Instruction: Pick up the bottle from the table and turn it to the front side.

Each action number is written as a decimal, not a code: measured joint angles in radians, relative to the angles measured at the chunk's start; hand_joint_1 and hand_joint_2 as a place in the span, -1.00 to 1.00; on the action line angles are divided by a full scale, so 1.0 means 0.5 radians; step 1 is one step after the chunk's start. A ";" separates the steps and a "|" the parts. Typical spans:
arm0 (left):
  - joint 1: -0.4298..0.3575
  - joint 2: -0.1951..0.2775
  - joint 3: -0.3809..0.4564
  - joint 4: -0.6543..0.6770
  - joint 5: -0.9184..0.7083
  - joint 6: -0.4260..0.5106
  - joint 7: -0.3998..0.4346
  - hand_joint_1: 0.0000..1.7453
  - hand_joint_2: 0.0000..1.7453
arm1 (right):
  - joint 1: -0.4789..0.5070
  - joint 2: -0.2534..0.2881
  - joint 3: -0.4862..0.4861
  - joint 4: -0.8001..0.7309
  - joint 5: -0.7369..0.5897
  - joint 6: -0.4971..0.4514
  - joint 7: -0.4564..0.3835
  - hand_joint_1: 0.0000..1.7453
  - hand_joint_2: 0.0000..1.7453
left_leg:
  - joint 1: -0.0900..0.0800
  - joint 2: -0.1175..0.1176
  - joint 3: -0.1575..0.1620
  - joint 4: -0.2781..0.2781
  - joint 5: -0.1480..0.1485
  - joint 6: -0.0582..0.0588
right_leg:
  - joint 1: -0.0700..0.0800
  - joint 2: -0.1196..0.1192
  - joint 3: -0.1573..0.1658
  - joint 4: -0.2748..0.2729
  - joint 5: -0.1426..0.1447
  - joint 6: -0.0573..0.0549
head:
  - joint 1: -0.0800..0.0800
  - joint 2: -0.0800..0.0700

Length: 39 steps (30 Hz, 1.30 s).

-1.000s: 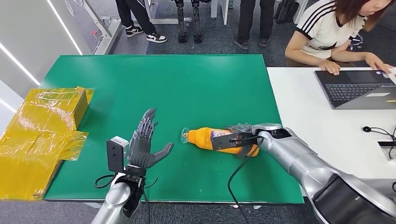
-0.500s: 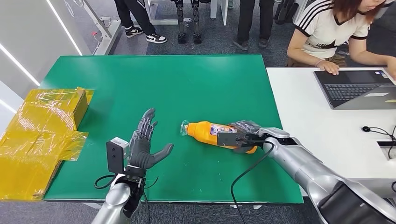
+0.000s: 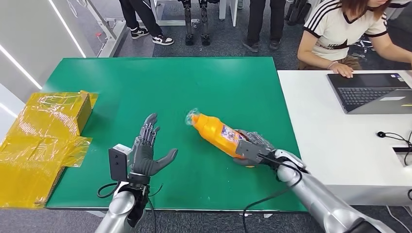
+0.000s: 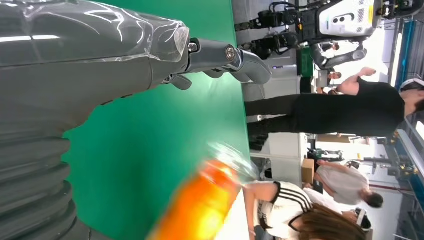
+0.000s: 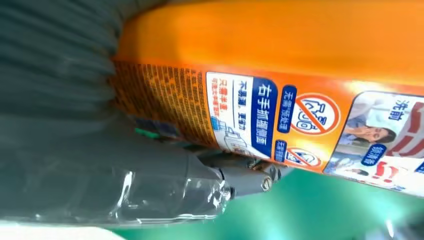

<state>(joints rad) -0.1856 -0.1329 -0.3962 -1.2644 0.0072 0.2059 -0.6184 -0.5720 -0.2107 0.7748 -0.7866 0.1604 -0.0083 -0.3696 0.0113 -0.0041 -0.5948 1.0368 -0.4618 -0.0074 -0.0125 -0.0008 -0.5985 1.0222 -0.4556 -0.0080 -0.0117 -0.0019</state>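
An orange bottle [image 3: 217,132] with a printed label and a clear-wrapped cap is held above the green table [image 3: 194,87], tilted with its cap toward the far left. My right hand [image 3: 250,145] grips its lower end. Up close in the right wrist view, the bottle's label [image 5: 280,115] shows against the hand's thumb [image 5: 165,185]. My left hand [image 3: 148,148] stands upright with fingers spread, holding nothing, to the left of the bottle. The left wrist view catches the bottle [image 4: 205,200] as a blur beyond the left hand's fingers [image 4: 225,57].
A yellow taped box [image 3: 53,116] sits at the table's left edge with yellow film [image 3: 29,160] beside it. A white table [image 3: 340,131] on the right carries a laptop [image 3: 369,92], used by a seated person [image 3: 345,29]. Other people stand beyond the table.
My right hand has drawn back toward me and lifted the bottle off the table, swinging its cap end up and away. The left hand has barely shifted.
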 joint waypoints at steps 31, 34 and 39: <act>-0.730 -0.101 -0.083 0.168 0.616 -0.865 0.545 -1.00 1.00 | 0.413 0.733 -0.825 -0.693 -0.455 -0.230 -0.349 1.00 1.00 | 0.000 -0.004 -0.013 -0.001 0.009 0.001 | 0.000 -0.003 -0.011 0.003 0.005 0.000 | 0.000 0.000; -0.808 -0.099 -0.083 0.172 0.628 -0.872 0.585 -1.00 1.00 | 0.357 0.784 -0.718 -0.599 -0.432 -0.197 -0.336 1.00 1.00 | 0.000 -0.004 -0.013 -0.002 0.009 0.001 | 0.000 -0.004 -0.012 0.003 0.004 0.000 | 0.000 0.000; -0.915 -0.059 -0.083 0.217 0.538 -0.826 0.576 -1.00 1.00 | 0.295 0.811 -0.566 -0.496 -0.370 -0.191 -0.321 1.00 1.00 | 0.000 -0.004 -0.014 -0.002 0.009 0.001 | 0.000 -0.003 -0.012 0.003 0.004 0.000 | 0.000 0.000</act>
<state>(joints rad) -0.6432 -0.1626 -0.4378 -1.1558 0.2761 -0.2069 -0.3305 -0.4243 0.1948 0.4918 -1.0345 -0.0245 -0.1041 -0.5303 0.0112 -0.0060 -0.6016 1.0358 -0.4574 -0.0069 -0.0125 -0.0025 -0.6044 1.0236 -0.4534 -0.0079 -0.0119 -0.0019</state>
